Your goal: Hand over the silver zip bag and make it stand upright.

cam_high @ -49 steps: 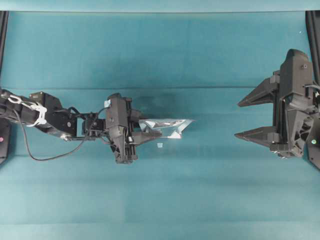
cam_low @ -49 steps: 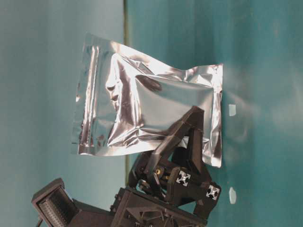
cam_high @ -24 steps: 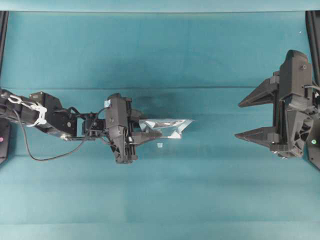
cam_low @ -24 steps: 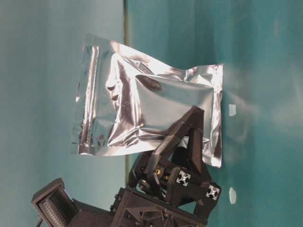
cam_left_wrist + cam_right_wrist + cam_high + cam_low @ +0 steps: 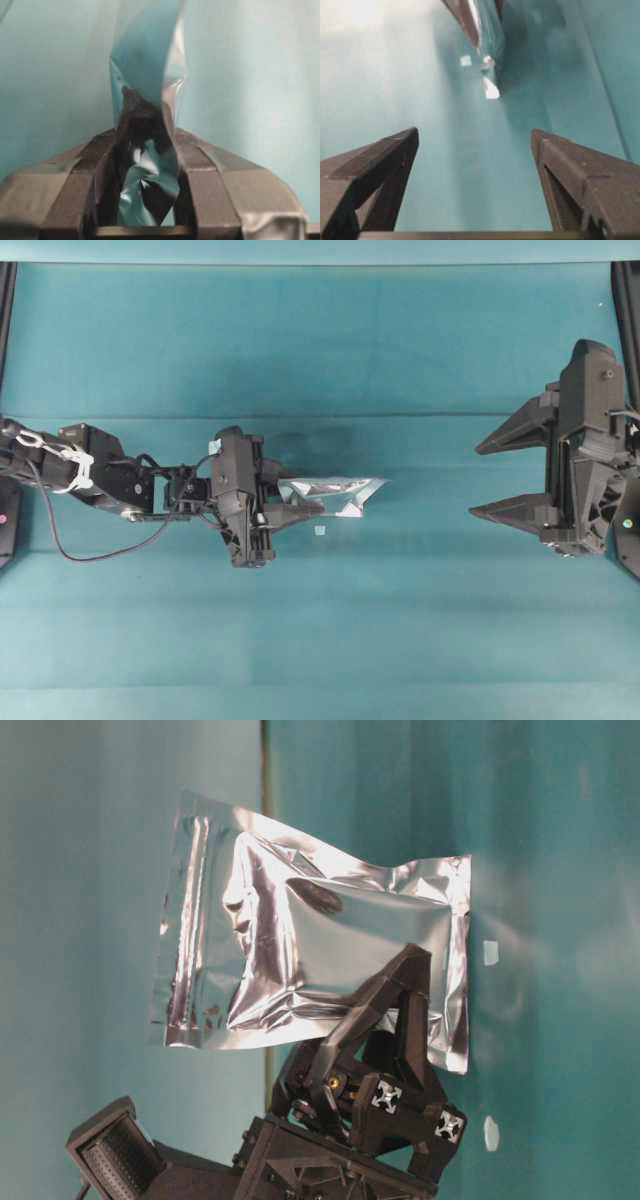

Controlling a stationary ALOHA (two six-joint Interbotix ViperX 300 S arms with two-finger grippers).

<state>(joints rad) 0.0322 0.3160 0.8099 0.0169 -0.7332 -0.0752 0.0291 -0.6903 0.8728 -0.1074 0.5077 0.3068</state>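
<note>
My left tool [image 5: 300, 508] pinches the silver zip bag [image 5: 310, 970] by one edge; right tool [image 5: 485, 480] gapes wide, well apart. Risk: limp foil twists, right misses it.

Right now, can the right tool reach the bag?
Probably yes. The right tool is open and faces the bag held by the left tool; only bare table lies between them.
</note>
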